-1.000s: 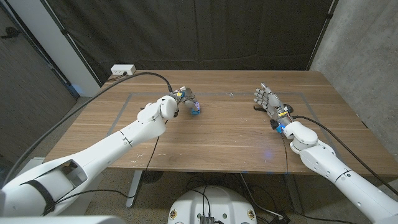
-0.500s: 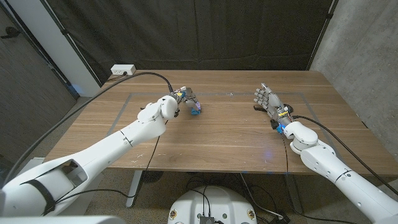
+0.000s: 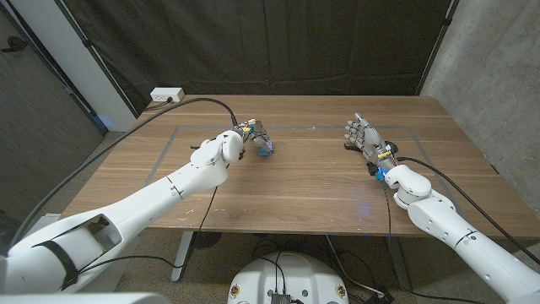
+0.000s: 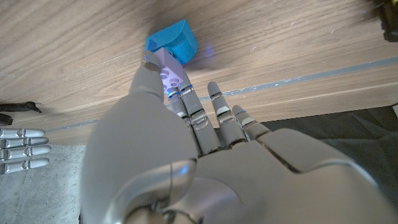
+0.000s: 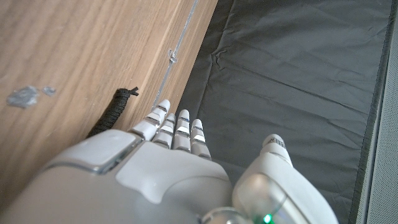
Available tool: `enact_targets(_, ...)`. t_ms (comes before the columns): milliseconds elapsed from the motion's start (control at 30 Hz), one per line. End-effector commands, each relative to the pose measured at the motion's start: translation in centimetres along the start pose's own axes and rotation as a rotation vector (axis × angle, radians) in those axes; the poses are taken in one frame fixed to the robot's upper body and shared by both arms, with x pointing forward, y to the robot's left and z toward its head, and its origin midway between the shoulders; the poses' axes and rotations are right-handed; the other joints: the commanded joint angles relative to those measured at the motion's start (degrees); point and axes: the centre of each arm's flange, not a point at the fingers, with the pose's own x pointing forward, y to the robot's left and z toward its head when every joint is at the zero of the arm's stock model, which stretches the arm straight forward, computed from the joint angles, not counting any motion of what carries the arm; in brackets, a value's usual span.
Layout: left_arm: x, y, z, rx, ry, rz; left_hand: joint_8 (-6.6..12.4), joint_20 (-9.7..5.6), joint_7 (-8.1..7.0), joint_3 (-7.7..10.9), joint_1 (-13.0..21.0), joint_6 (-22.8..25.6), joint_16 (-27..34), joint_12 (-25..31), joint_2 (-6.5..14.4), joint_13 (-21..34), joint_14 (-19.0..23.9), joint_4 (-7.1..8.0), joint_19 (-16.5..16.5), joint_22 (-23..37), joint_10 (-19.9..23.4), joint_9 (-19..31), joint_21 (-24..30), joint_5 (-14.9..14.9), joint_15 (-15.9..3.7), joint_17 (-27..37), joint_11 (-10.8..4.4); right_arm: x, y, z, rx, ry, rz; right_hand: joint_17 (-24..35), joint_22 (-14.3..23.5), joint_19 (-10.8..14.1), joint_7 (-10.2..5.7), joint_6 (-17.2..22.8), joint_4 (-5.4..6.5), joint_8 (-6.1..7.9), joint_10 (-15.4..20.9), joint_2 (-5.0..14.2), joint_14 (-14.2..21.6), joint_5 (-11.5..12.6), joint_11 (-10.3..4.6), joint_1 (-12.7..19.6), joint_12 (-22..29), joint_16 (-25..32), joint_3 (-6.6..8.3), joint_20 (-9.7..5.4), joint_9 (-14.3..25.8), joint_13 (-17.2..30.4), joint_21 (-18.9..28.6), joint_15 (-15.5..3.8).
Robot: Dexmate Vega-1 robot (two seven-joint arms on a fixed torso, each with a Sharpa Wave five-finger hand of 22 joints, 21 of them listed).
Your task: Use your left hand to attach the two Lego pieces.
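Note:
A blue Lego piece (image 3: 266, 149) lies on the wooden table (image 3: 304, 181), left of the middle; the left wrist view shows it (image 4: 172, 41) just past my fingertips. My left hand (image 3: 251, 135) is right beside it and pinches a pale purple Lego piece (image 4: 170, 73) between thumb and finger. The purple piece's far end touches the blue one. Whether the two are joined is hidden by my fingers. My right hand (image 3: 364, 138) hovers over the table's right side, fingers apart and nearly level, holding nothing.
A short black cord (image 5: 113, 111) lies on the table by my right hand. A white power strip (image 3: 166, 95) sits at the table's back left corner. Thin tape lines (image 3: 337, 128) mark a rectangle on the tabletop. A black curtain hangs behind.
My left forearm has shifted slightly to the right; the hand stays at the blue piece. The right arm has not moved.

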Motion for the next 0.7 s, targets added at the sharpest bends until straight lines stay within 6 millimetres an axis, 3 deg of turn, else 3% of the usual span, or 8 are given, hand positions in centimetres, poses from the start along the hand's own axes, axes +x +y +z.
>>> enact_targets(33, 0.06, -0.41, 0.1, 0.011, 0.005, -0.015, 0.23, -0.03, 5.16, 6.16, 0.26, 6.04, -0.02, 0.27, 0.92, 0.09, 0.12, 5.82, 0.13, 0.12, 2.67, 0.2, 0.04, 0.36, -2.69, 0.01, 0.06, 0.12, -0.1, -0.04, -0.006, 0.003, 0.005, 0.19, 0.16, 0.49, 0.01, 0.38, 0.13, 0.11, 0.35, 0.59, 0.55, -0.11, -0.07, 0.03, 0.25, 0.03, -0.16, 0.06, 0.2, 0.21, 0.33, 0.13)
enact_targets(700, 0.54, 0.14, -0.03, 0.014, 0.002, 0.007, 0.05, 0.05, 5.29, 6.47, 0.07, 5.74, 0.01, 0.22, 0.78, 0.12, 0.2, 5.96, 0.19, 0.12, 2.43, 0.23, 0.02, 0.36, -2.62, 0.02, 0.05, 0.48, -0.09, -0.49, 0.007, 0.012, 0.0, 0.19, 0.16, 0.52, -0.01, 0.39, 0.11, 0.09, 0.4, 0.64, 0.58, -0.1, -0.06, 0.07, 0.25, 0.02, -0.2, 0.05, 0.2, 0.22, 0.33, 0.1)
